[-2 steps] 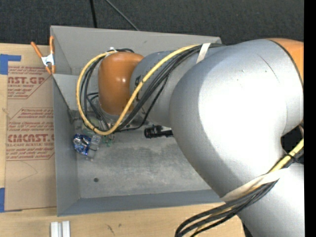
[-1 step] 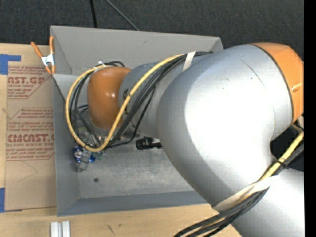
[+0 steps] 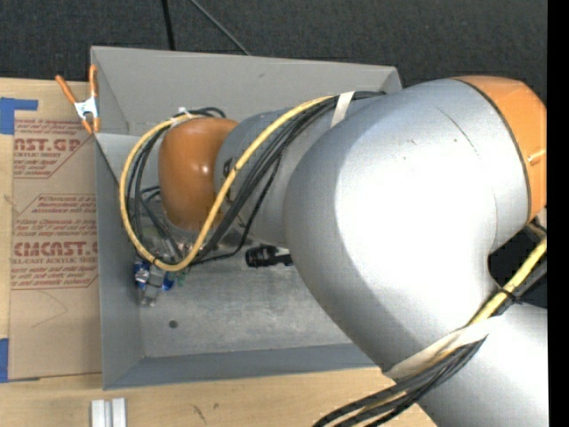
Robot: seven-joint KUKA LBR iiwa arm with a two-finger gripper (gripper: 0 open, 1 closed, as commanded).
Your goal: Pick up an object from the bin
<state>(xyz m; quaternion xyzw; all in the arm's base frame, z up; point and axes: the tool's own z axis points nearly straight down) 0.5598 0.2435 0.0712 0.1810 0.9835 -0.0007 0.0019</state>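
Note:
My gripper (image 3: 149, 281) is down at the left side of the bin, close to the left wall and near the floor, mostly hidden under the arm's wrist. Its tip shows as a small metal part with blue bits. What lies under it is hidden. A small black oblong thing (image 3: 267, 256) lies on the bin floor to the right of the gripper, partly covered by the arm.
The arm reaches in from the right and covers most of the bin, with an orange dome and looped cables at its wrist. A tiny dark speck (image 3: 173, 325) sits on the bare grey floor toward the front left.

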